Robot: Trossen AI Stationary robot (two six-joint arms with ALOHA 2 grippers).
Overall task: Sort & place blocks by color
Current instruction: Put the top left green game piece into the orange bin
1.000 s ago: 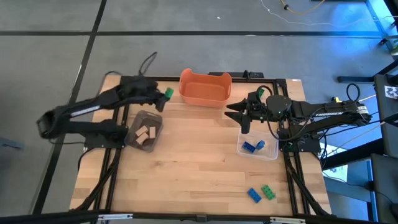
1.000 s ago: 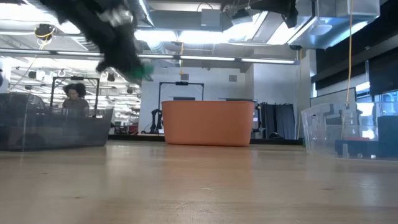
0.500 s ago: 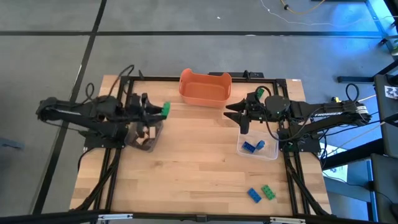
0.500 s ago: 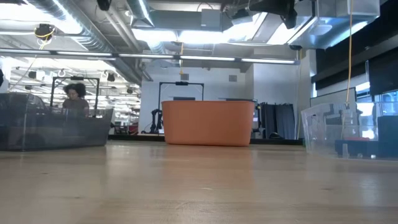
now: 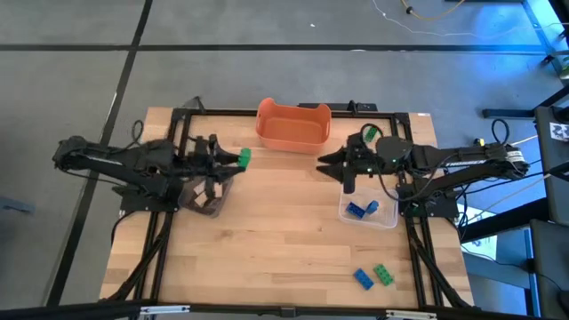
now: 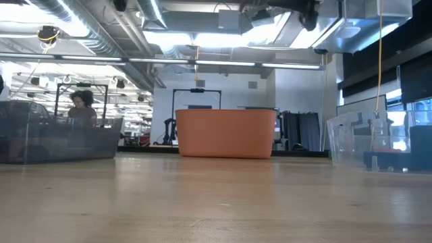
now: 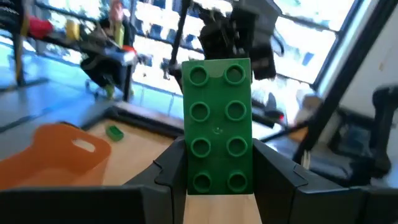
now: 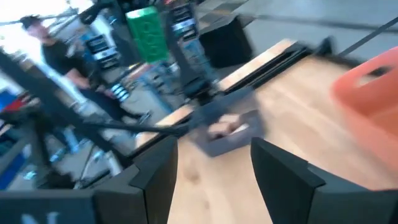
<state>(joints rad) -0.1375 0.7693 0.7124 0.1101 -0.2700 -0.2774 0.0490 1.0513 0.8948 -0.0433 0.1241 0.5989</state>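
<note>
Raised since earlier, left tool (image 5: pixel 238 158) grips green block (image 7: pixel 218 126) lengthwise along its fingers; right tool (image 5: pixel 331 164) gapes empty.

You see two dark, near-black arms built of slim jointed links. Black cables loop along the left arm (image 5: pixel 116 160) and coil beside the right arm (image 5: pixel 462 162), which carries pale lettering on its long link. Each ends in two broad, angular dark fingers (image 8: pixel 283 177) with flat inner faces.

an orange tub (image 5: pixel 293 126) sits at the table's (image 5: pixel 276 240) far edge, between a dark container (image 5: pixel 206 191) and a clear container (image 5: pixel 369 211).
</note>
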